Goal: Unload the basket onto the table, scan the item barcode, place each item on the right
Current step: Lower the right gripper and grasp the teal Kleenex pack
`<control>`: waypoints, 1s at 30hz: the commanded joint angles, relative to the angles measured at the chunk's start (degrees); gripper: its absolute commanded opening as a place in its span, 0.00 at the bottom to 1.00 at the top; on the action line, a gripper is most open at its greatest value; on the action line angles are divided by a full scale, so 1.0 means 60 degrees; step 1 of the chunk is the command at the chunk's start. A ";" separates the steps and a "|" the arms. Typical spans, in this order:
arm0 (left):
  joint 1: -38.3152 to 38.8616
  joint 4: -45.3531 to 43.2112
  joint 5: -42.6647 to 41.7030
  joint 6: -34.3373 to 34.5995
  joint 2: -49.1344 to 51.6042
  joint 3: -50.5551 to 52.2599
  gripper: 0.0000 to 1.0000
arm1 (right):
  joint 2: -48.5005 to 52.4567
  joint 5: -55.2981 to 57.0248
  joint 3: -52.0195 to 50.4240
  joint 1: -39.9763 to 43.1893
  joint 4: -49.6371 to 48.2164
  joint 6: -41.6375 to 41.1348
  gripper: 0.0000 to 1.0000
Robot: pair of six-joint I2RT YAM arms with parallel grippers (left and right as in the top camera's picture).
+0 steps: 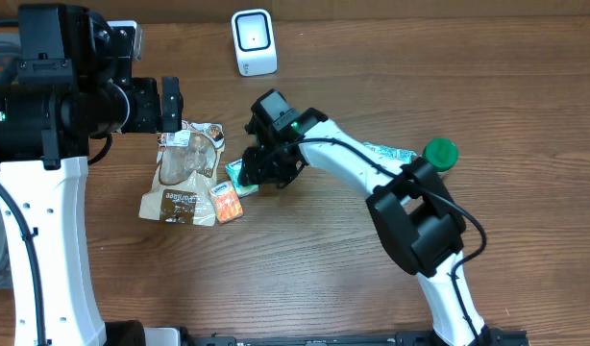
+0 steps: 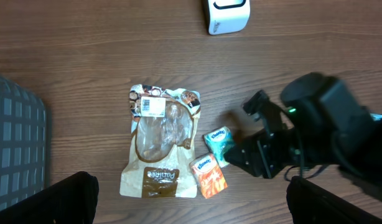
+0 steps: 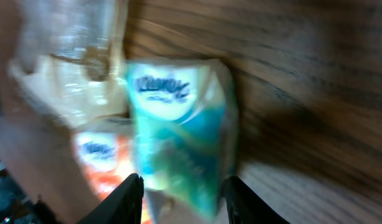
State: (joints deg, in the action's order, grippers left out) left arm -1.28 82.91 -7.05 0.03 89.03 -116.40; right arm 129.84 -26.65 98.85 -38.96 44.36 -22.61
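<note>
**Right end effector straddles the teal tissue pack**

The right end effector [image 3: 183, 194] has its jaws partly apart on either side of the teal Kleenex pack [image 3: 181, 124]. The blur hides whether the fingertips [image 3: 132, 196] press it, so I cannot tell if it is gripped. The pack lies flat on the worktop [image 1: 372, 279] directly under this end effector. An orange Kleenex pack [image 1: 227, 203] sits just beside and to its left, and a snack pouch [image 1: 186, 175] lies beyond that.

To do the step well, the jaws should close squarely across the pack's narrow sides. They should catch only the teal wrapper and stay clear of the orange neighbour. The lift should be straight up, and the printed code side should then be turned toward the white scanner [image 1: 254, 41], which stands well ahead of the end effector.

The left end effector [image 1: 157, 104] hangs wide open and empty above the pouch's top edge.

The right wrist view alone shows the fingertips flanking the pack. The left wrist view shows all three items close together and a white label on the pouch. Only the overhead view shows a green-capped item [image 1: 439, 152] behind the right arm.
</note>
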 commanded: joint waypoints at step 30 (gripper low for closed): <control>-0.0047 -0.0011 0.0033 0.0025 -0.0036 -0.0117 1.00 | -0.0623 0.2240 0.0984 0.0517 0.3789 0.7133 0.04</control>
State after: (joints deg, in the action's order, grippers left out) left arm -1.28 82.91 -7.05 0.03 89.03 -116.40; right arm 129.60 -18.48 103.07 -36.32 65.65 4.91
